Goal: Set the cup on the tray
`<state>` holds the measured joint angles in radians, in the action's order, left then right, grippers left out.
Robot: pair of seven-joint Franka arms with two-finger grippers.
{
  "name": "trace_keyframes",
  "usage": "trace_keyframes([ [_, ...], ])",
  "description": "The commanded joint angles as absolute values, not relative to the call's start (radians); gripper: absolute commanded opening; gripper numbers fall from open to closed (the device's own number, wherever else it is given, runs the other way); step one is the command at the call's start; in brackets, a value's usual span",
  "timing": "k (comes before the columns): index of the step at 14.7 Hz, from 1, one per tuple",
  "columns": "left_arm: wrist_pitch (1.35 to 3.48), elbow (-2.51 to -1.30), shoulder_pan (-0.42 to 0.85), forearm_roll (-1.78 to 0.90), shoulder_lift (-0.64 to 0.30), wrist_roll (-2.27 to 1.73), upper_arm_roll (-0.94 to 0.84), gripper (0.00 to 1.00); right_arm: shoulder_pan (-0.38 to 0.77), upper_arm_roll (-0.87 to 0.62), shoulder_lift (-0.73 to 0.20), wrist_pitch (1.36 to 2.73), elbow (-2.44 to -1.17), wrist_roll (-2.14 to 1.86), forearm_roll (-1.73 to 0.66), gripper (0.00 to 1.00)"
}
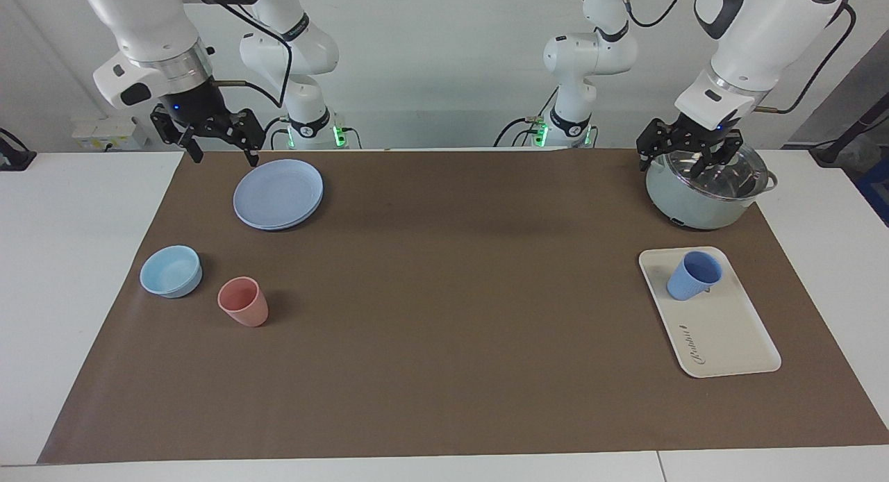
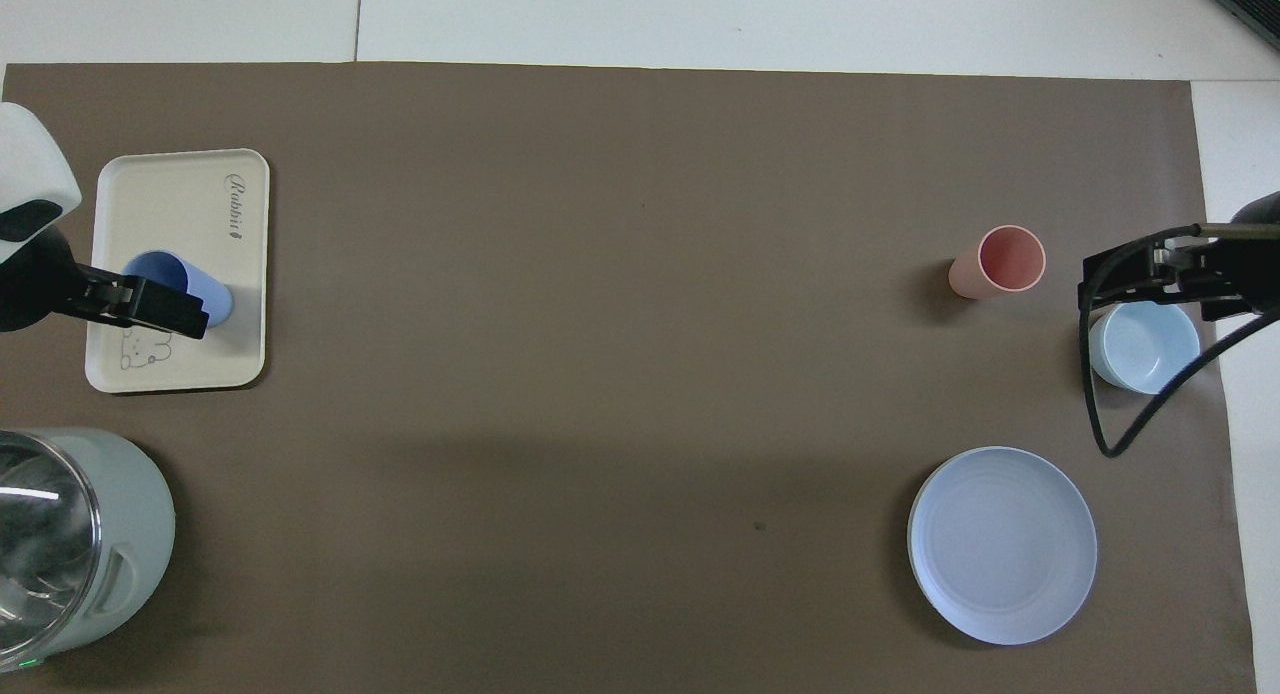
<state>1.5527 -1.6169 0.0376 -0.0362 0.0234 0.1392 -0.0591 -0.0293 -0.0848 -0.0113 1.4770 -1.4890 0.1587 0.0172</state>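
A brown mat (image 1: 444,308) is spread over the white table (image 1: 69,273). At the left arm's end, a pale green pot (image 1: 698,197) with a glass lid is seen close to the robots. The tray (image 1: 722,336) is laid a little farther from the robots than the pot, with bare mat between them. At the right arm's end, a round blue plate (image 1: 278,194) is found close to the robots. Farther out, a light blue bowl (image 1: 171,271) and a pink cup (image 1: 243,301) are set just beside each other, not touching.

The cup (image 1: 691,276) is found on the tray, at the tray's end nearer to the robots (next to a small bear drawing). It is seen upright, with its open mouth up and its narrow bottom on the tray. The tray's long side runs away from the robots. Nothing is seen in the way between the cup and the tray.

1 blue cup, 1 pink cup, 1 bowl, 1 plate, 1 pot and 1 tray can be counted. 2 arms are seen.

The left gripper (image 1: 684,155) is held up near the tray, with its fingers spread and nothing in them. The right gripper (image 1: 221,143) is held up near the bowl and the pink cup, also spread wide and holding nothing
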Motion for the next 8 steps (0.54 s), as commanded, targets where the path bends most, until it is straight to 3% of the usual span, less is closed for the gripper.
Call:
trace_keyframes([
  [1,1.554,-1.646,0.037,-0.015,0.052,0.147,-0.061,1.0,0.055,0.016,-0.015,1.45,-1.465,0.132,-0.006,1.0],
  [8,1.554,-1.646,0.037,-0.015,0.052,0.147,-0.061,1.0,0.066,0.029,-0.014,1.448,-1.468,0.132,-0.012,1.0],
])
